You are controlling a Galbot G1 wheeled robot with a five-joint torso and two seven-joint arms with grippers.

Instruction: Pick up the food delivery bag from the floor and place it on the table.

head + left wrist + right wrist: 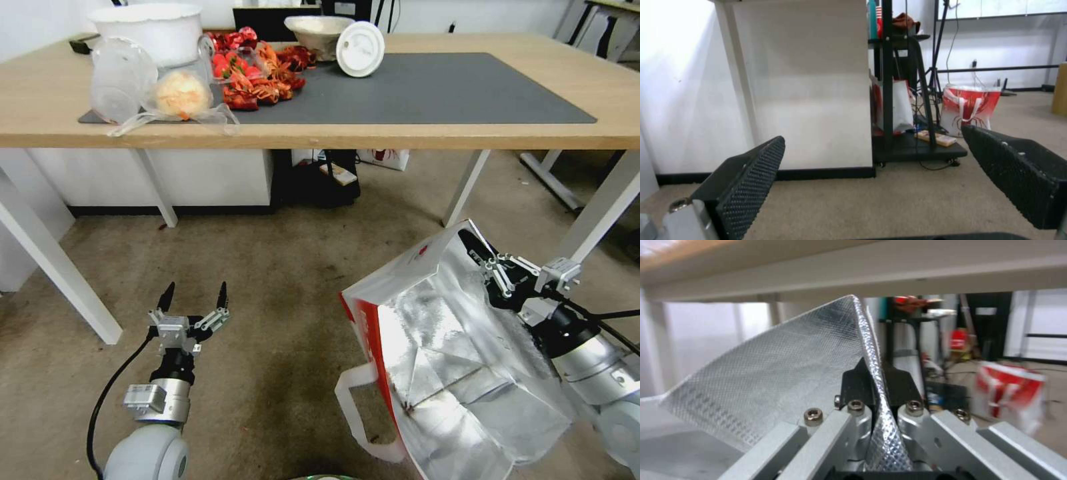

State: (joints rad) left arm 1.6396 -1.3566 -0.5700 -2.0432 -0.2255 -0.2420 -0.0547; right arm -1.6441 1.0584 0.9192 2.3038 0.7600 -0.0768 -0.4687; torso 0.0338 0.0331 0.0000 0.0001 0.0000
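I see my right gripper point(481, 255) pinching the food delivery bag's point(440, 347) foil rim, tilted above the stained carpet floor point(280, 267) — below the table point(467, 130) edge — left gripper point(194, 297) spread wide, empty.

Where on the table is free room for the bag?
The table's right half is free: the grey mat right of the white lid. The left end is crowded with containers and red food. The right gripper holds the bag.
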